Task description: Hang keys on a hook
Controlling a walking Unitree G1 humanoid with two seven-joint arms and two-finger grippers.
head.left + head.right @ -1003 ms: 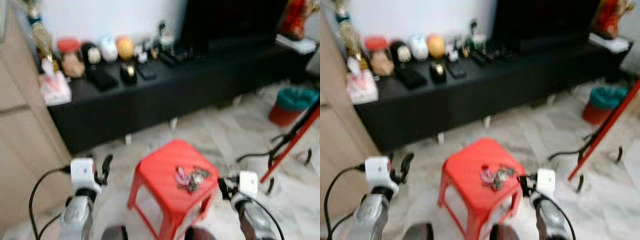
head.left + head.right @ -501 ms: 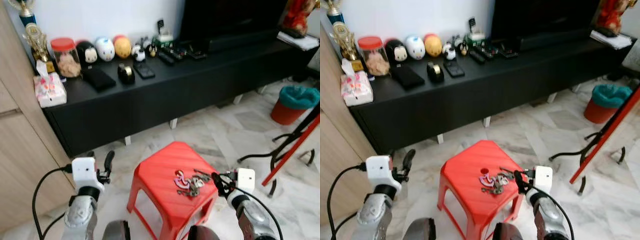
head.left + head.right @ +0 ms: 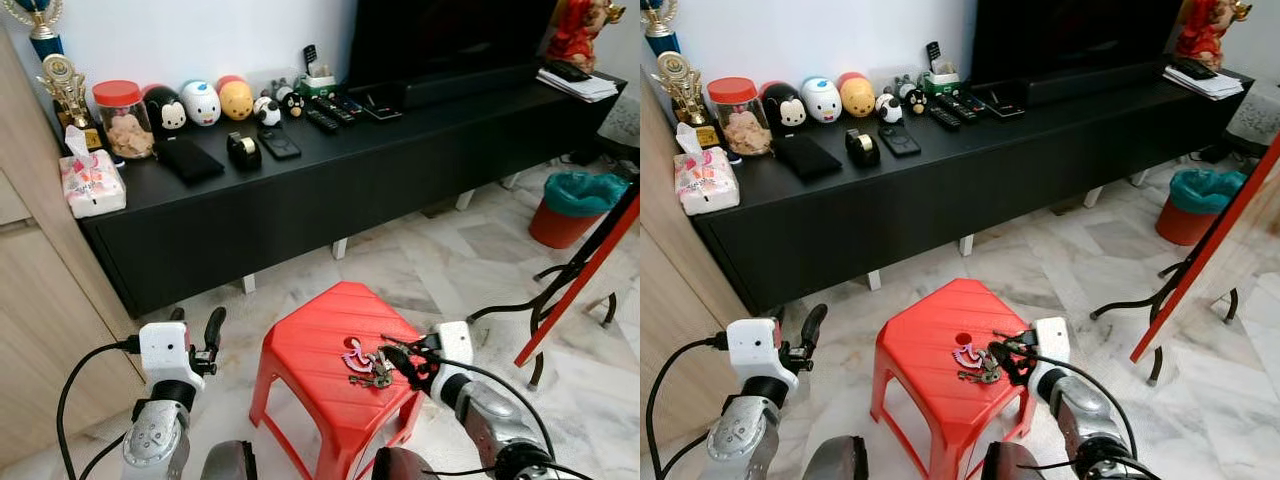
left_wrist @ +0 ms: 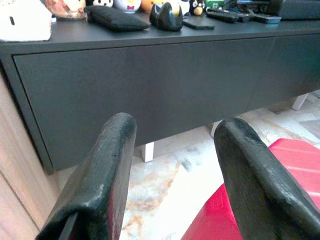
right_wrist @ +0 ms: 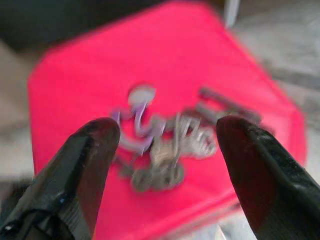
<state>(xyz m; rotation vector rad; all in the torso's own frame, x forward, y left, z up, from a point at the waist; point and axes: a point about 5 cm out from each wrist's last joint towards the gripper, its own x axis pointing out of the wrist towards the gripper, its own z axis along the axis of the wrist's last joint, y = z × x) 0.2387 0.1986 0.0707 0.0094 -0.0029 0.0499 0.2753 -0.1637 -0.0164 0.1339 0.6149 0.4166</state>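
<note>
Right hand [image 3: 405, 362], fingers spread, sits at the stool's [image 3: 310, 345] right edge, just beside the keys [image 3: 368, 363]. Keys lie on the stool's top, straight ahead between the fingers, bunch spreading crosswise. Left hand [image 3: 205, 335], open, hangs left of the stool, farther off.

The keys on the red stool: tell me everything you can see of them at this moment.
The keys are a loose bunch of several dull metal keys with a pink-and-white fob, lying flat in a heap on top of the red stool, toward its right side beside the small round hole in the seat. Nothing grips them yet. The right gripper sits at the bunch's right edge, fingers open and aimed at it; the blurred right wrist view shows the bunch between its fingers.
</note>
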